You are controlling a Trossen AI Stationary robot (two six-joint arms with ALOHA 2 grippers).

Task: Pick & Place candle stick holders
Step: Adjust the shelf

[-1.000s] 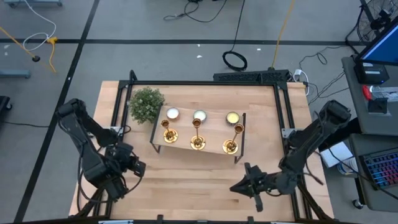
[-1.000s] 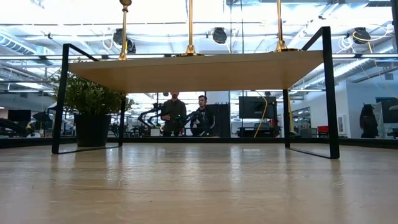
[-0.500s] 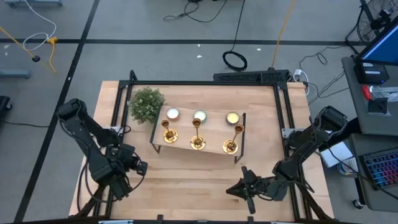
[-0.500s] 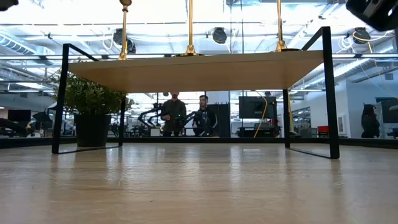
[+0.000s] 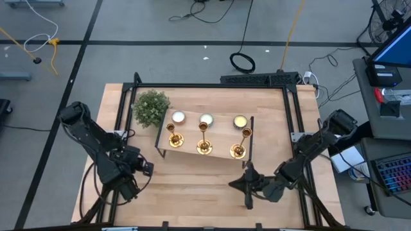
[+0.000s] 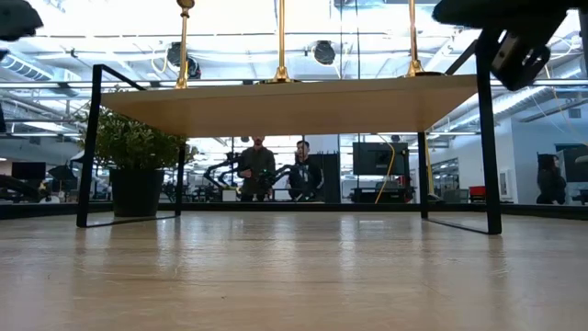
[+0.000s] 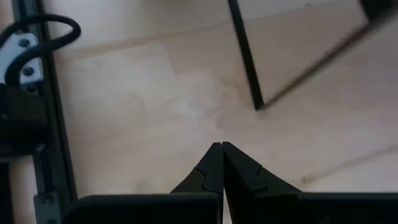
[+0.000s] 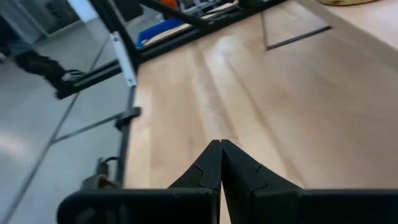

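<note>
1. Candle stick holders: three gold ones, left (image 5: 173, 138), middle (image 5: 203, 145), right (image 5: 238, 150), upright in a row on the small shelf (image 5: 221, 138), tealights (image 5: 205, 119) behind them.
2. Left hand (image 5: 146, 169) pinched shut, empty, over the table (image 5: 192, 186) off the shelf's left front corner.
3. Right hand (image 5: 243, 183) shut too (nothing held), just in front of the shelf's right end.
4. Plant (image 5: 151, 107) beside the shelf's left end.

Glossy brass candle stick holders (image 5: 203, 136); matt wood table (image 5: 192, 192).

Closed left gripper (image 7: 222, 149) above bare wooden table (image 7: 143, 112), near foot of a black stand leg (image 7: 245, 59)
</note>
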